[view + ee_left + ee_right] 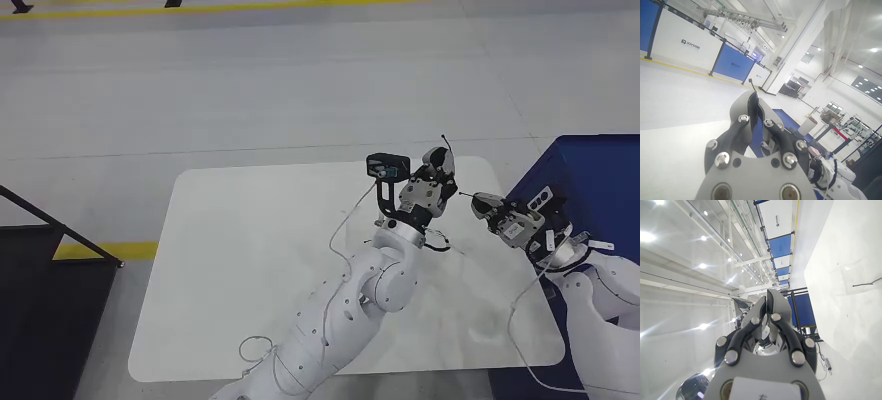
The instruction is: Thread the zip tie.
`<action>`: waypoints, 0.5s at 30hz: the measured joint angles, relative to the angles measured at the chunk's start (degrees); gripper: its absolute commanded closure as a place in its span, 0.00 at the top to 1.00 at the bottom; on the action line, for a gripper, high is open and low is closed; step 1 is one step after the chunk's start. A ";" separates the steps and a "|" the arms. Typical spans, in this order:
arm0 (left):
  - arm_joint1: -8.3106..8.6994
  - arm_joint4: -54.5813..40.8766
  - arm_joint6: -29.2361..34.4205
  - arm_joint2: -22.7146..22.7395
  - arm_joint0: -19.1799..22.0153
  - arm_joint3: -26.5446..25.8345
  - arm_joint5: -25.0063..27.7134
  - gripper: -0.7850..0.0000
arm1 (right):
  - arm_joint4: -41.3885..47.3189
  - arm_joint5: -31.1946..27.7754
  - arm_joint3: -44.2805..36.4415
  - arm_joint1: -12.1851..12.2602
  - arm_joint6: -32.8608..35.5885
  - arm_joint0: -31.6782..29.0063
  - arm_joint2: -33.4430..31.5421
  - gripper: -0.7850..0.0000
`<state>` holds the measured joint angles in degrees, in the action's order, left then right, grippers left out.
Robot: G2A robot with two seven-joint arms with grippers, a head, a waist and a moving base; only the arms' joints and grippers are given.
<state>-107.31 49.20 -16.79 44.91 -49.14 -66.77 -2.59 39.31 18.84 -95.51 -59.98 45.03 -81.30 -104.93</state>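
A: What sits closest to the lens?

B: The left tool [755,94]. Its two fingers are pressed together on the zip tie [752,84], a thin black strip. The strip's small square head pokes out just past the fingertips, leaning a little to one side.

A: And where is that over the surface?

B: Seen from above, the left tool [438,163] is raised over the white surface [250,280] near its far right corner. The zip tie [446,145] sticks out of it toward the far edge.

A: Can you follow the rest of the tie?

B: Not surely. A fine dark line seems to run from the left tool toward the right tool [482,205]. It is too thin to say whether that is the tie's tail.

A: So where is the right tool?

B: Just beside the left one, by the right edge of the surface and close to the same far corner. In its own wrist view the right tool [766,297] has its fingers closed against each other. I cannot tell whether anything is pinched between them.

A: Anything else around?

B: A second black strip [864,284] lies flat on the surface, apart from both tools. One end appears to rest on a clear sheet [838,279]. A blue panel [590,180] stands along the right edge.
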 measured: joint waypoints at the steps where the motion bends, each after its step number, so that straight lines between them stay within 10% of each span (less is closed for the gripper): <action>1: 0.00 0.00 0.00 0.00 0.00 0.00 0.00 0.00 | 0.17 -0.34 -0.23 -0.06 -0.50 -0.33 0.26 0.00; 15: 0.00 0.00 0.00 0.00 0.00 0.00 0.00 0.00 | 3.48 -7.67 -3.52 -0.87 -4.25 -3.51 2.57 0.00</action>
<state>-107.31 49.20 -16.79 44.91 -49.14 -66.77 -2.59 42.79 11.16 -99.03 -60.86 40.78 -84.81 -102.36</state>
